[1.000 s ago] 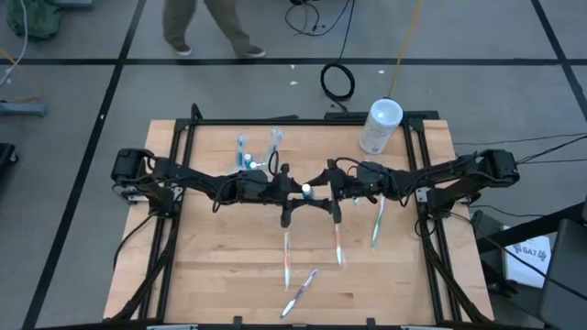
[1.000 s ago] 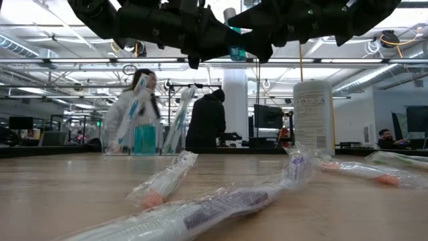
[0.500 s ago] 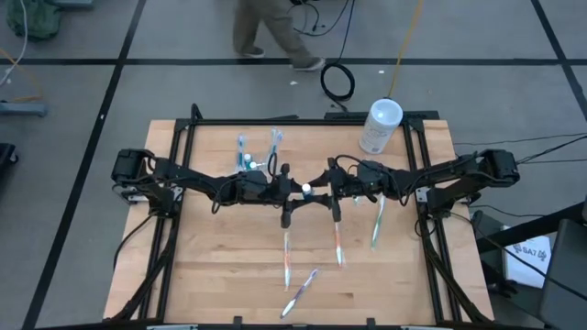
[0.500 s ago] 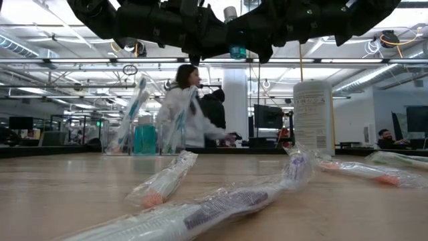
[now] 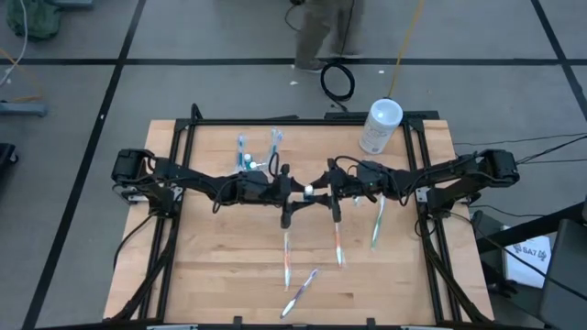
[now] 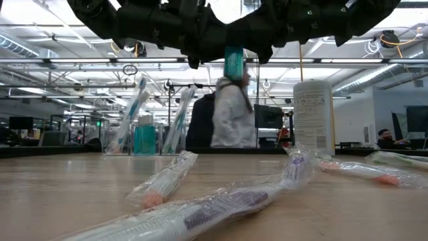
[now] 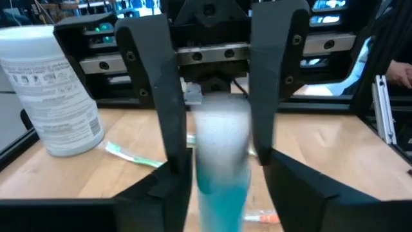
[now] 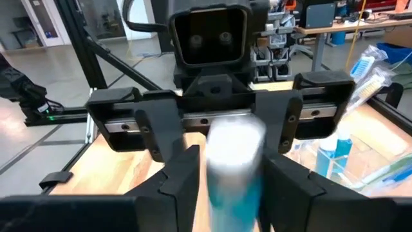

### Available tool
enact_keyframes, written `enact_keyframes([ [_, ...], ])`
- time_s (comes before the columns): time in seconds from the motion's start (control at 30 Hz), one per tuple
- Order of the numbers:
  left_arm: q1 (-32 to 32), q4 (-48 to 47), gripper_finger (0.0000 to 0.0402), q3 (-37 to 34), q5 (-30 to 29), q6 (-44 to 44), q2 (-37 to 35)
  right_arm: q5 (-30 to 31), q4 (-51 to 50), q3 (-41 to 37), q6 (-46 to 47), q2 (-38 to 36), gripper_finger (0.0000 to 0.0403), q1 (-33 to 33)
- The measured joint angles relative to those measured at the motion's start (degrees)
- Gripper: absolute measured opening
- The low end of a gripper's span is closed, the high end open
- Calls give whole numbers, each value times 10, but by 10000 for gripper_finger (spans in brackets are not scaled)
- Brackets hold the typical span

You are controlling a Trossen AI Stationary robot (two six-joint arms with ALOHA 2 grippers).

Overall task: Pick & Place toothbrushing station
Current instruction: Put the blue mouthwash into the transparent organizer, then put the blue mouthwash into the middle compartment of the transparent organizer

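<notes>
Both grippers meet mid-frame in the high view around one small tube (image 5: pixel 309 192), teal-bodied and white-capped. Left gripper (image 7: pixel 215 158) jaws stand slightly off it; right gripper (image 8: pixel 233 167) jaws bracket it, contact unclear. With neither grip firm, it could drop among the wrapped toothbrushes (image 5: pixel 337 240) below instead of reaching the clear cup (image 5: pixel 252 158), upper left.

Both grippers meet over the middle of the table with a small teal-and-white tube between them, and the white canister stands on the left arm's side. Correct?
Not quite. The white canister stands on the right arm's side, at the table's far edge, as the high view shows. The rest holds: the left gripper and right gripper meet mid-table with the teal-and-white tube between them.
</notes>
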Motion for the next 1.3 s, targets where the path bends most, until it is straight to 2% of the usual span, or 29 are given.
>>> enact_keyframes([
  [0.23, 1, -34, 248, 0, -36, 0, -5, -1, -33, 0, -14, 0, 91, -8],
  [0.4, 2, -105, 255, 0, -65, -9, -29, 1, -52, 0, -16, 0, 55, -15],
  [0.5, 2, -171, 255, 0, -65, -17, -47, 1, -95, -1, -31, 0, 49, -15],
  [0.73, -10, -308, 255, 0, -85, -23, -82, 4, -117, -1, -28, 1, 89, -18],
  [0.9, -22, -416, 255, 0, -105, -51, -83, 4, -117, -1, -28, 1, 134, -17],
  [1.07, -36, -486, 255, 0, -106, -92, -74, 5, -118, -1, -27, 0, 162, -17],
  [1.2, -51, -509, 255, -7, -130, -91, -96, 4, -122, -1, -27, 0, 171, -17],
  [1.3, -59, -466, 255, -41, -147, -87, -126, 4, -134, -1, -27, 0, 170, -17],
])
